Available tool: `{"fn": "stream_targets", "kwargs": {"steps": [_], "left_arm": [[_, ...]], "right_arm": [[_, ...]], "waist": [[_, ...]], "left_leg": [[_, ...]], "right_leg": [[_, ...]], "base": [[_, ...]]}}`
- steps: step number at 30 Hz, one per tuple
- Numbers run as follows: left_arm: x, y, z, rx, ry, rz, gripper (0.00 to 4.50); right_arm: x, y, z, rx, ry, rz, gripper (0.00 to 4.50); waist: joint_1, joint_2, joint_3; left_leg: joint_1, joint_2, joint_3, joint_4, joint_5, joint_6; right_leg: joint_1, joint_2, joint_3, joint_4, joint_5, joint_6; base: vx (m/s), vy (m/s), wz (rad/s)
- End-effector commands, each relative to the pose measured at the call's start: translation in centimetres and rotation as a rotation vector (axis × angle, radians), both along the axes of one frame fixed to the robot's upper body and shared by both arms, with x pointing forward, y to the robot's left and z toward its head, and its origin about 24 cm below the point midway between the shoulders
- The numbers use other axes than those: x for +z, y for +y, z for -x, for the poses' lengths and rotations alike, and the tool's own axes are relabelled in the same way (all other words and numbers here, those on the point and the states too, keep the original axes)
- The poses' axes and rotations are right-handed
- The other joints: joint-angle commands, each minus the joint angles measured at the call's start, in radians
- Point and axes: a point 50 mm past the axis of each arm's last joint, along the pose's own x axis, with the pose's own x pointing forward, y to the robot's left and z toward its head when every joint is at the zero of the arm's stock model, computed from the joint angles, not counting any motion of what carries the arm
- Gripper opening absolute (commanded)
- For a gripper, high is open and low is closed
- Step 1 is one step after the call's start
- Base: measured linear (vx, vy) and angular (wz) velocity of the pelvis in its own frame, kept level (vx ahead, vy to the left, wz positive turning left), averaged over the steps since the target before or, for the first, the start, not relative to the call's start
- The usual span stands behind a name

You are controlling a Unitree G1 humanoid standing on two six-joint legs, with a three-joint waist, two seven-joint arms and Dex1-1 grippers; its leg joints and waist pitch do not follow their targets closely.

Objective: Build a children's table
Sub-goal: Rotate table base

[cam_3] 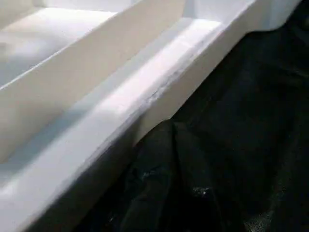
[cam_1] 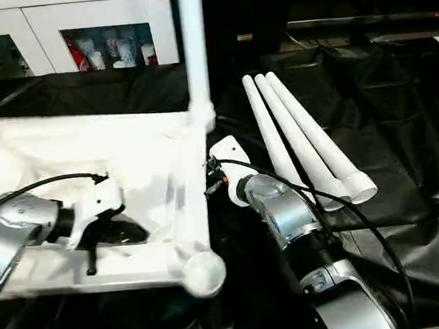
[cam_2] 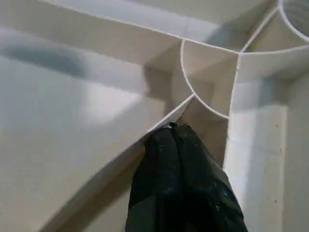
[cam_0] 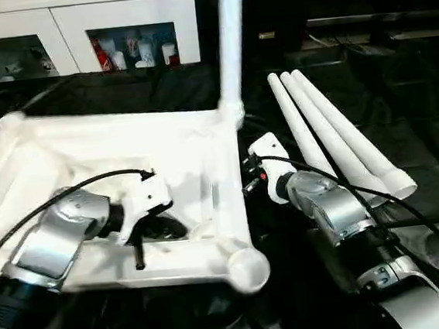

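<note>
The children's table top [cam_0: 193, 136] lies upside down on black cloth, ribbed underside up. One white leg [cam_0: 231, 39] stands upright in its far right corner socket. Three more legs [cam_0: 333, 134] lie side by side on the cloth to the right. My left gripper [cam_2: 173, 129] is shut and reaches down inside the underside, its black tips touching a diagonal rib near a curved rib. My right gripper [cam_3: 166, 126] is also shut. It sits low on the cloth against the outer wall of the top's right rim [cam_0: 239, 201], holding nothing.
White cabinets [cam_0: 74, 23] with glass doors stand along the back. Black cloth [cam_0: 409, 115] covers the work surface around the top. The empty near right corner socket [cam_0: 247, 269] sticks out towards me. Black cables run over both silver forearms.
</note>
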Motion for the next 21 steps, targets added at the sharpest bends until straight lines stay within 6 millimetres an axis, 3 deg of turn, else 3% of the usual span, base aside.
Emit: {"fn": "stream_targets", "kwargs": {"steps": [1,9,11,13,14,19,21], "left_arm": [[1.2,-1.2,-0.6,-0.038,-0.079,0.032,0.0],[1.1,-0.4,-2.8,0.105,-0.226,-0.026,0.0],[1.2,-0.2,-3.3,0.141,-0.257,-0.039,0.0],[1.3,-0.1,-3.6,0.16,-0.276,-0.045,0.0],[1.4,0.1,-3.9,0.19,-0.295,-0.052,0.0],[1.5,1.2,-4.6,0.258,-0.343,-0.084,0.0],[1.5,1.4,-4.6,0.269,-0.351,-0.083,0.0]], "right_arm": [[0.3,2.2,0.4,0.094,-0.005,-0.031,0.03],[0.5,2.1,0.4,0.092,-0.02,-0.045,0.03],[0.7,1.9,0.3,0.089,-0.028,-0.046,0.03],[0.8,1.8,0.3,0.084,-0.036,-0.048,0.03],[1.1,1.5,0.2,0.073,-0.047,-0.055,0.03],[2.4,0.5,0.2,0.043,-0.093,-0.071,0.03],[2.9,-0.1,0.2,0.016,-0.115,-0.074,0.03]], "waist": [[0.002,0.013,-0.083],[0.003,0.012,-0.081],[0.001,0.001,-0.081],[0.002,0.003,-0.08],[0.001,-0.002,-0.08],[0.003,0.005,-0.08],[0.003,0.002,-0.082]], "left_leg": [[0.041,0.054,-0.031,-0.071,-0.328,-0.048],[0.041,0.053,-0.031,-0.07,-0.35,-0.046],[0.038,0.052,-0.033,-0.07,-0.36,-0.046],[0.039,0.054,-0.036,-0.07,-0.364,-0.045],[0.04,0.054,-0.034,-0.07,-0.365,-0.044],[0.036,0.054,-0.035,-0.071,-0.35,-0.046],[0.038,0.054,-0.034,-0.07,-0.349,-0.043]], "right_leg": [[0.037,-0.047,0.041,-0.054,-0.269,-0.219],[0.036,-0.047,0.042,-0.057,-0.295,-0.207],[0.037,-0.048,0.041,-0.06,-0.329,-0.195],[0.033,-0.051,0.042,-0.063,-0.37,-0.181],[0.032,-0.048,0.042,-0.064,-0.375,-0.178],[0.032,-0.046,0.041,-0.06,-0.34,-0.176],[0.032,-0.047,0.042,-0.06,-0.329,-0.178]], "base": [[0.0,0.0,0.0],[0.0,0.0,0.0],[0.0,0.0,0.0],[0.0,0.0,0.0],[0.0,0.0,0.0],[0.0,0.0,0.0],[0.0,0.0,0.0]]}}
